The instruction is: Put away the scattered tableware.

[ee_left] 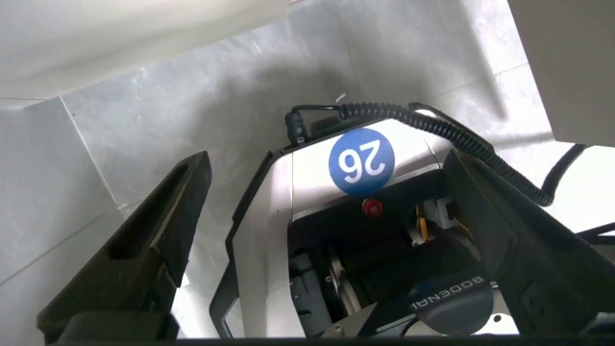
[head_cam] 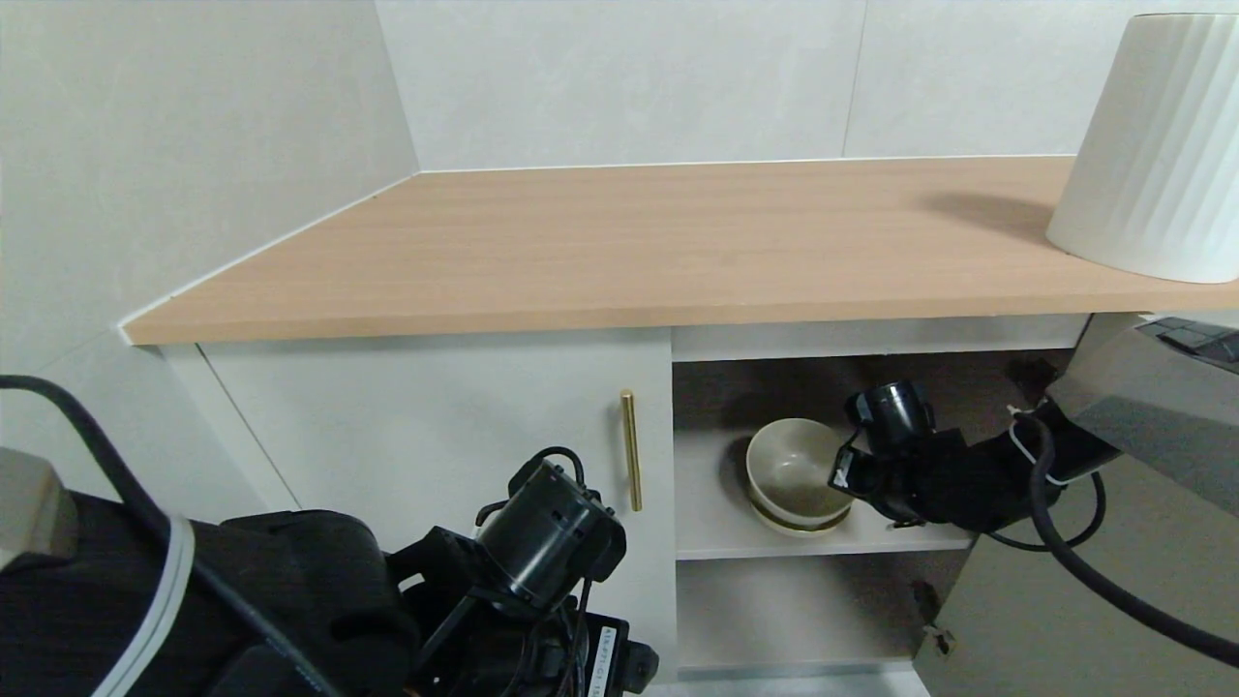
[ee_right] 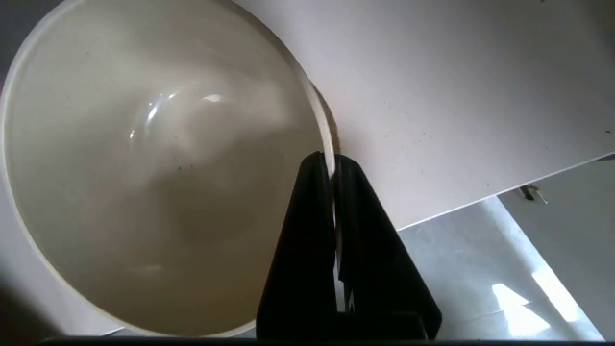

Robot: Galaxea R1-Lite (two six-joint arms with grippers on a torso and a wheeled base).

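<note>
The pale bowl (head_cam: 792, 469) (ee_right: 163, 163) was inside the open right-hand compartment of the cabinet, on the upper shelf (head_cam: 711, 518), mouth upward. It sat on what looked like a second dish (head_cam: 796, 526), whose gold-edged rim peeked out beneath it. The right gripper (head_cam: 842, 479) (ee_right: 333, 178) was reaching into the compartment from the right. Its jaws were pinching the bowl's right-hand rim, one finger inside the wall and one outside. Below the shelf lay a lower compartment (head_cam: 794, 610), and the right door (head_cam: 1026, 620) stood swung open at the near right. To the left of the bowl, the left door (head_cam: 436, 436) was closed, its slim gold handle (head_cam: 630, 450) upright along the edge next to the opening. The left gripper (ee_left: 327, 168) hung low at the near left, well apart from the bowl. Its jaws were spread wide with nothing between them. Above the cabinet ran a wooden countertop (head_cam: 629, 242) set into a corner of pale walls (head_cam: 194, 145). A white ribbed, flared object (head_cam: 1152, 145) stood on the countertop at the far right.
</note>
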